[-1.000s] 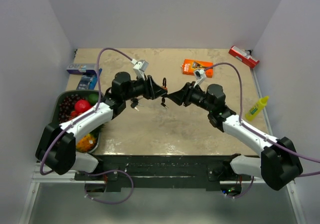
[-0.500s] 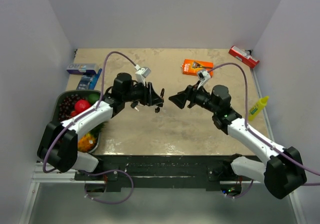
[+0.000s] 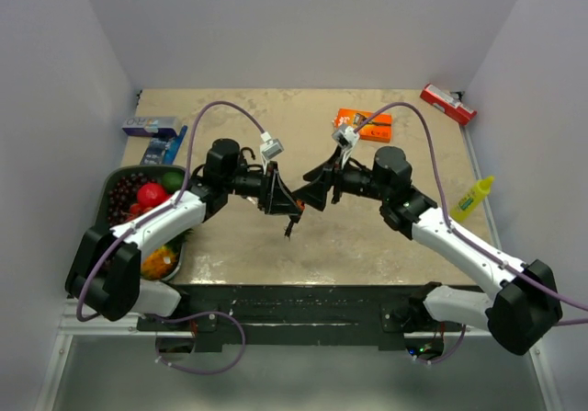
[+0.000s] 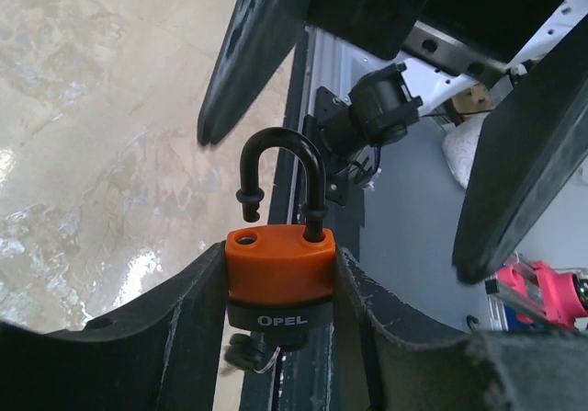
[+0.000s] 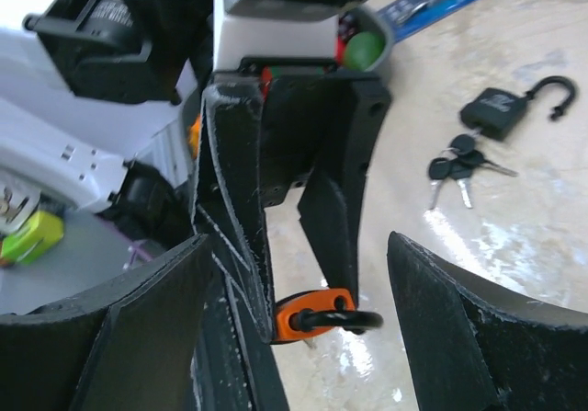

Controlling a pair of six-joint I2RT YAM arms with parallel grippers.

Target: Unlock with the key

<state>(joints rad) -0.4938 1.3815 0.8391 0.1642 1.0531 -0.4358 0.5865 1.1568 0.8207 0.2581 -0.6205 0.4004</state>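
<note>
My left gripper (image 4: 280,278) is shut on the sides of an orange padlock (image 4: 280,264) with a black base. Its black shackle (image 4: 276,176) is lifted, with one end out of its hole. A key (image 4: 246,351) on a thin ring sticks out under the lock. From above, the left gripper (image 3: 283,201) holds the padlock (image 3: 296,211) over the middle of the table. My right gripper (image 3: 317,188) stands open just right of it. In the right wrist view the padlock (image 5: 317,313) sits between the right gripper's (image 5: 308,333) spread fingers, untouched.
A black padlock (image 5: 501,109) with loose keys (image 5: 459,167) lies on the table. A basket (image 3: 112,190) of fruit stands at the left edge, with a blue box (image 3: 152,126) behind it. An orange packet (image 3: 363,124), a red box (image 3: 448,104) and a yellow bottle (image 3: 471,199) lie back and right.
My right gripper has opened wide and moved a little left, toward the left gripper. My left arm has swung the orange padlock nearer and lower, turning its shackle toward the right gripper.
</note>
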